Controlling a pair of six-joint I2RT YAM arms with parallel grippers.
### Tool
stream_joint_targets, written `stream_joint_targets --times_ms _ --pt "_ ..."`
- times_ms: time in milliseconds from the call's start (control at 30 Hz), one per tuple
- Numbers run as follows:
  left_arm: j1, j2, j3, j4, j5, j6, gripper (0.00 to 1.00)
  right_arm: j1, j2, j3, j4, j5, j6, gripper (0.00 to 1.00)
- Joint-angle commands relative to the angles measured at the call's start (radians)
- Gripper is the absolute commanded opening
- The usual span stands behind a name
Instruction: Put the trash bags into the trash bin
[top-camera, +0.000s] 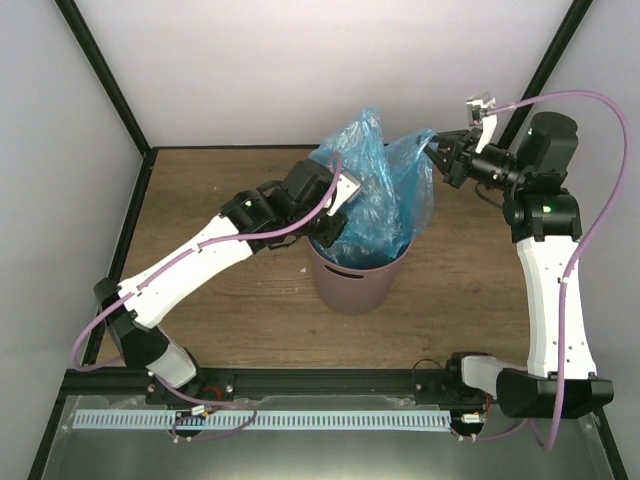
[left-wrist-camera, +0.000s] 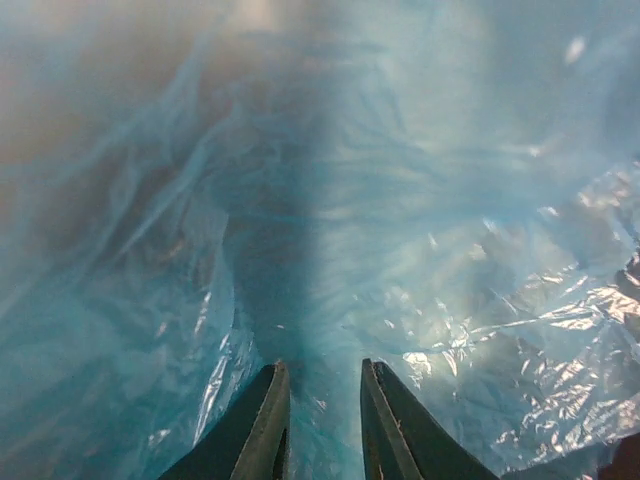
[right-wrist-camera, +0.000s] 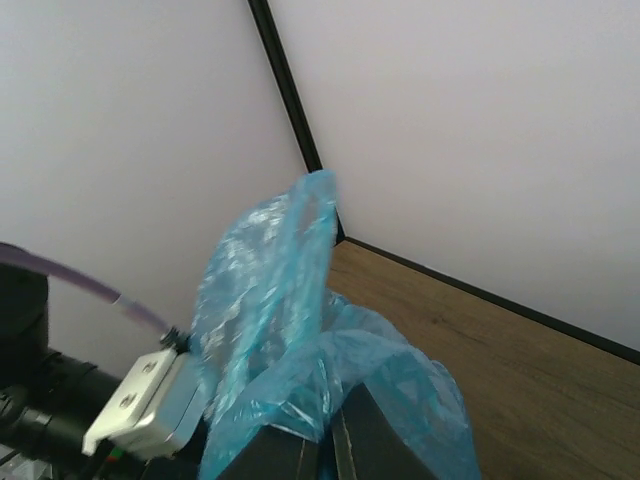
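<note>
The light-blue trash bag (top-camera: 375, 190) stands bunched in the mauve-brown trash bin (top-camera: 355, 285) at the table's middle, with most of it rising above the rim. My left gripper (top-camera: 335, 225) is at the bin's left rim, pressed into the bag. In the left wrist view the bag (left-wrist-camera: 400, 200) fills the picture. There the left gripper (left-wrist-camera: 325, 365) has its jaws a little apart with film in the gap; I cannot tell whether it is pinched. My right gripper (top-camera: 437, 150), up at the bag's right corner, is shut on the bag's edge. In the right wrist view that gripper (right-wrist-camera: 330, 415) has the bag (right-wrist-camera: 270, 290) draped over it.
The wooden table (top-camera: 220, 190) is framed by black posts and white walls on the left, back and right. The left arm's wrist block (right-wrist-camera: 140, 400) shows beside the bag in the right wrist view. Both arm bases sit on the black rail (top-camera: 330, 382) at the near edge.
</note>
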Motion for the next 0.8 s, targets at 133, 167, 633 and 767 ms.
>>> stream_joint_targets --times_ms 133,167,633,767 --pt "0.02 -0.128 -0.032 0.093 0.01 -0.016 0.32 -0.002 -0.037 -0.038 0.021 -0.012 0.029 0.01" --pt "0.02 -0.154 -0.042 0.093 0.018 -0.028 0.33 -0.002 -0.039 -0.041 0.026 -0.013 0.031 0.01" --pt "-0.098 -0.204 -0.042 0.301 0.129 -0.377 0.7 -0.002 -0.023 -0.053 0.063 -0.027 0.054 0.01" --pt "-0.16 -0.14 0.023 0.296 0.0 -0.443 0.7 -0.002 -0.015 -0.046 0.062 -0.03 0.055 0.01"
